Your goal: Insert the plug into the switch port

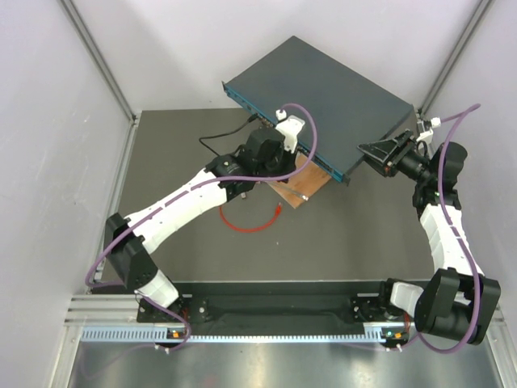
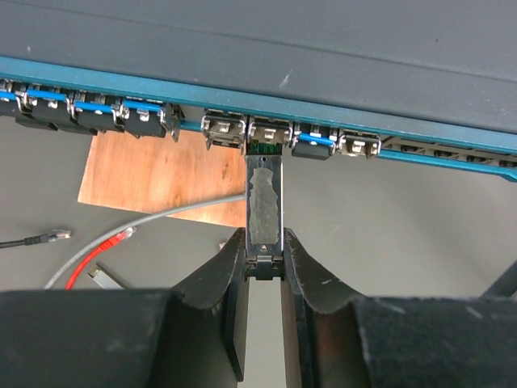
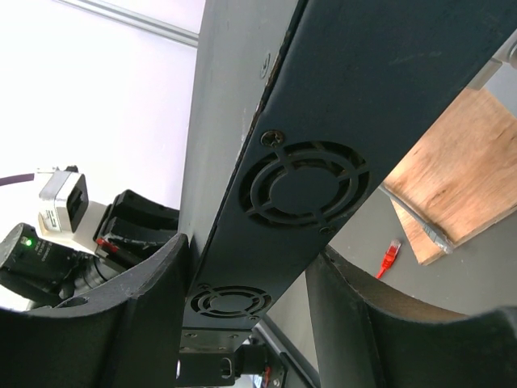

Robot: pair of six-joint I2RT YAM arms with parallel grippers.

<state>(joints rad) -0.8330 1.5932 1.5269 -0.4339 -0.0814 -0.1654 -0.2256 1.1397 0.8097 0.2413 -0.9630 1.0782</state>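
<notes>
Dark grey tabletop (image 1: 347, 234) between pale walls carries everything. The left claw (image 2: 264, 239) is clenched on the base of a narrow dark bar (image 2: 265, 194) with a scuffed grey patch; the bar is the plug. Straight ahead of this claw, the bar's far tip meets a switch port (image 2: 268, 132), one of a row along the front face of the network switch (image 2: 323, 48). Ahead and to the claw's left, a wooden board (image 2: 161, 174) lies under the switch's front edge. A grey cable (image 2: 178, 212) runs away leftward from beside the bar. Further left on the table lies a connector (image 2: 121, 237), ending the red cable (image 2: 85, 267). It is in neither claw and well apart from the port. The black cable's connector (image 2: 52, 236) lies beyond it, further left again.

The right claw (image 3: 250, 250) grasps the switch's end, a finger against each broad face. Fan grilles (image 3: 303, 190) show between its fingers.
</notes>
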